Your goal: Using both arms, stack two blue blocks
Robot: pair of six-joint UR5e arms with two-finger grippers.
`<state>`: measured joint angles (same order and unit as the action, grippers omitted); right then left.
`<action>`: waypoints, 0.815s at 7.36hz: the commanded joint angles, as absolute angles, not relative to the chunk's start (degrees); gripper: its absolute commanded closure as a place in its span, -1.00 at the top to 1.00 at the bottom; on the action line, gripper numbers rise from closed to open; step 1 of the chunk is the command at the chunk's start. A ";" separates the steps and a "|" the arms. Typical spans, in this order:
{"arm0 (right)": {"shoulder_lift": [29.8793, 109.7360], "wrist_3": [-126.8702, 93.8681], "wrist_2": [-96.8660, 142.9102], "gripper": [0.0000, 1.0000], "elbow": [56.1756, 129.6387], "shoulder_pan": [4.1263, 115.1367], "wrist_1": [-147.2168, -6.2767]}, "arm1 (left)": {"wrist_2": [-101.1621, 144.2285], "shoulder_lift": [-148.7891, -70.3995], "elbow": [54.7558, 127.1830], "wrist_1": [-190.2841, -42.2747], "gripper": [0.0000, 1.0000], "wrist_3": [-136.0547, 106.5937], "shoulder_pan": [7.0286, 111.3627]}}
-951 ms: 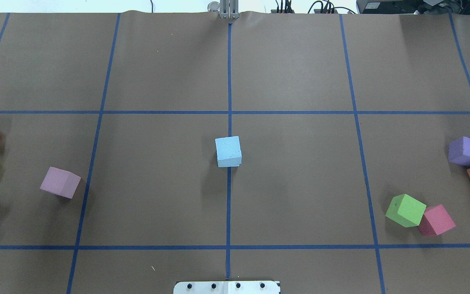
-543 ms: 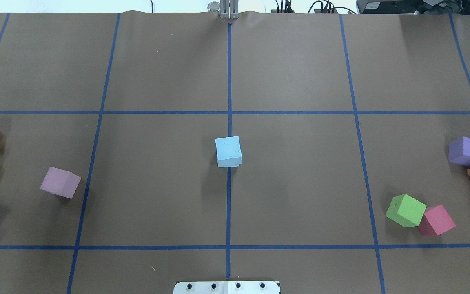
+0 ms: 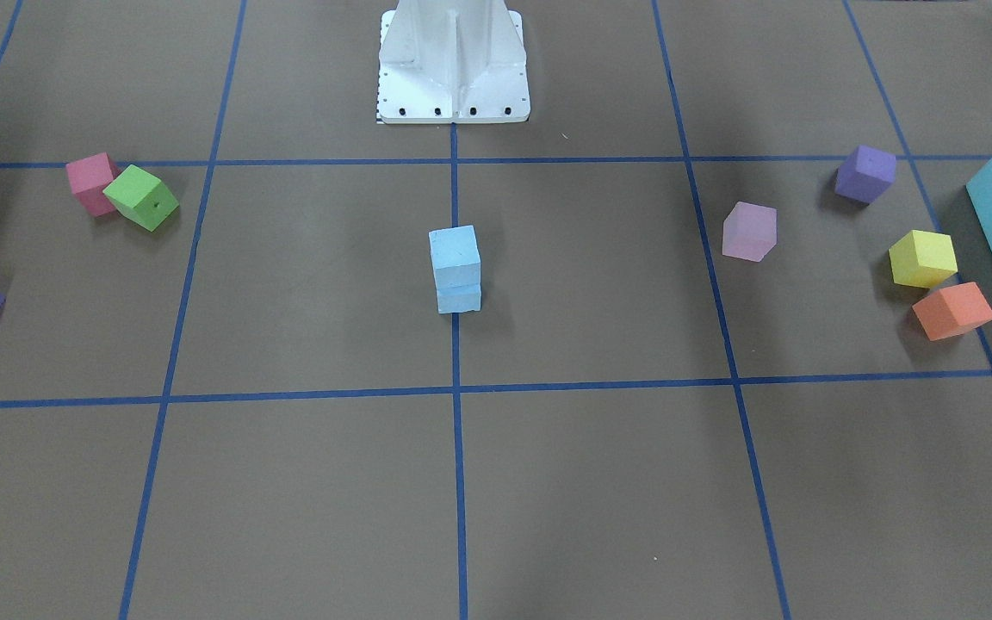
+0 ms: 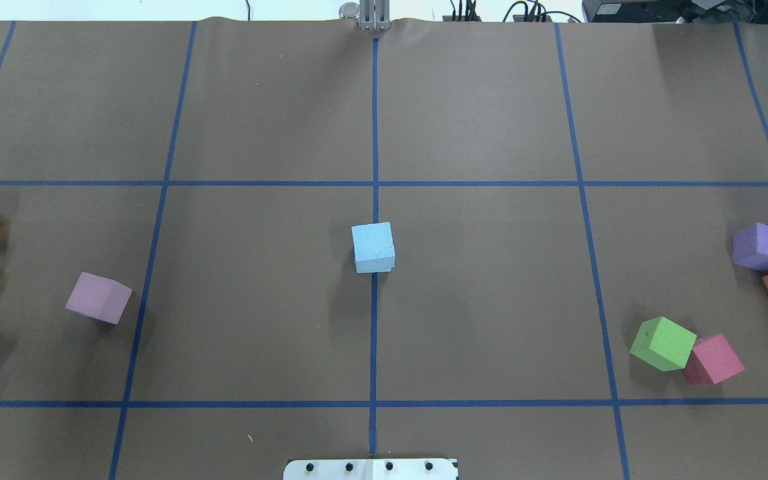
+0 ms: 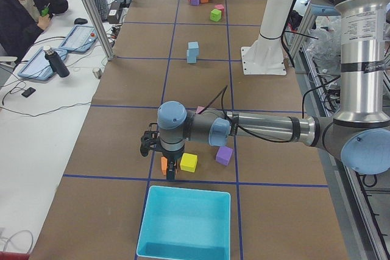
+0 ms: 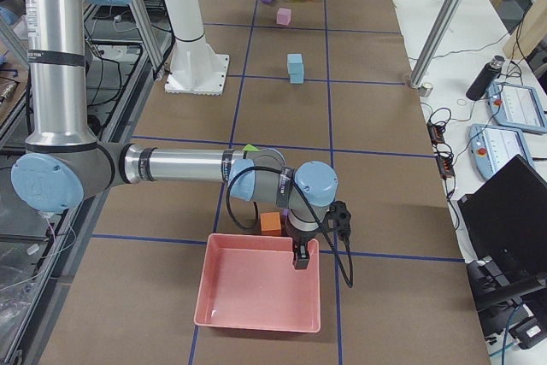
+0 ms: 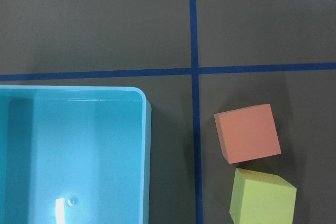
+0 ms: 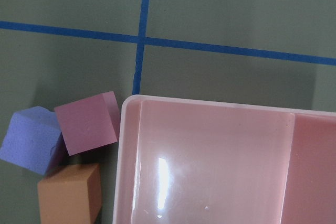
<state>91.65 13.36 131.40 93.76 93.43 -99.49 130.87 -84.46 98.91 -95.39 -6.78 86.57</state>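
The two sky-blue blocks stand stacked at the table's centre on the middle blue line. The front-facing view shows the top block on the bottom block. From overhead only the top block shows fully. The stack also shows in the left side view and the right side view. No gripper touches it. My left gripper hangs at the turquoise box's far rim, by the orange and yellow cubes. My right gripper hangs over the pink tray's rim. I cannot tell whether either is open or shut.
A turquoise box sits at my left end, also in the left wrist view. A pink tray sits at my right end. Orange, yellow, purple and pink cubes lie left; green and others right.
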 commanded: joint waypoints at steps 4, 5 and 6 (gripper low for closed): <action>91.58 13.36 131.48 1.00 93.78 93.34 -99.40 | 130.96 -84.29 98.35 -95.36 0.96 -6.86 86.57; 91.50 13.36 131.48 1.00 93.78 93.34 -99.40 | 130.96 -84.29 98.35 -95.36 0.96 -6.86 86.49; 91.49 13.36 131.48 1.00 93.78 93.34 -99.40 | 130.96 -84.29 98.35 -95.27 0.96 -6.86 86.48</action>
<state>91.53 13.36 131.48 93.78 93.35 -99.41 130.94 -84.29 98.40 -95.34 -6.85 86.52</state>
